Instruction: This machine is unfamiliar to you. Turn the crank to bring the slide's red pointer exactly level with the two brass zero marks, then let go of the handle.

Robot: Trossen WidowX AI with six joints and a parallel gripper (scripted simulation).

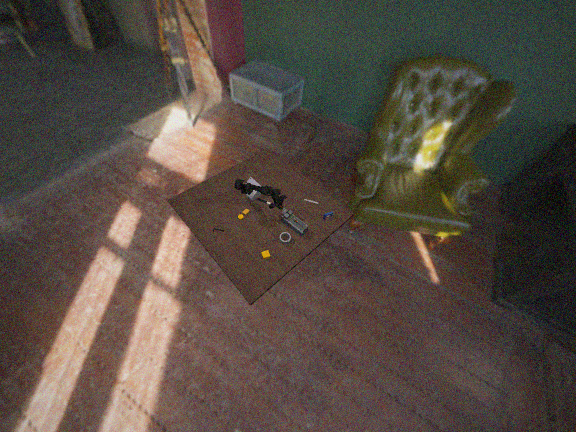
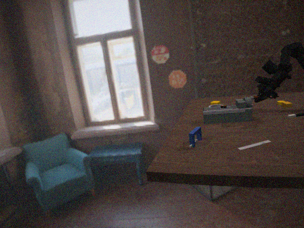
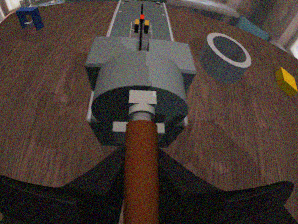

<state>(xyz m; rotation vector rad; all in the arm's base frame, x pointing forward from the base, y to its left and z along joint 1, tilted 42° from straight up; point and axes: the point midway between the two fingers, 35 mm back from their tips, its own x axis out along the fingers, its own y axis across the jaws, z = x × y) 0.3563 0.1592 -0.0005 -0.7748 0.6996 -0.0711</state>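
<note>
The grey crank machine [image 1: 294, 221] [image 2: 227, 112] [image 3: 140, 72] lies on the brown table. Its round crank hub faces me in the wrist view, and an orange-brown handle [image 3: 141, 169] sticks out of it toward the camera. My gripper [image 3: 139, 151] [image 1: 278, 201] [image 2: 259, 98] is shut on this handle, with a dark finger on each side of it. Far along the slide, the red pointer [image 3: 141, 16] shows just above the two brass marks [image 3: 140, 26]. I cannot tell whether they are exactly level.
On the table lie a grey ring [image 3: 228, 50] [image 1: 285, 237], yellow blocks [image 1: 265, 254] [image 1: 243, 214] [image 3: 288, 80] [image 2: 284, 103], a blue bracket [image 2: 193, 134] [image 1: 327, 215] [image 3: 27, 12], a white strip [image 2: 254, 144] [image 1: 311, 201] and a small black part [image 1: 218, 230]. A green armchair [image 1: 430, 150] stands beside the table.
</note>
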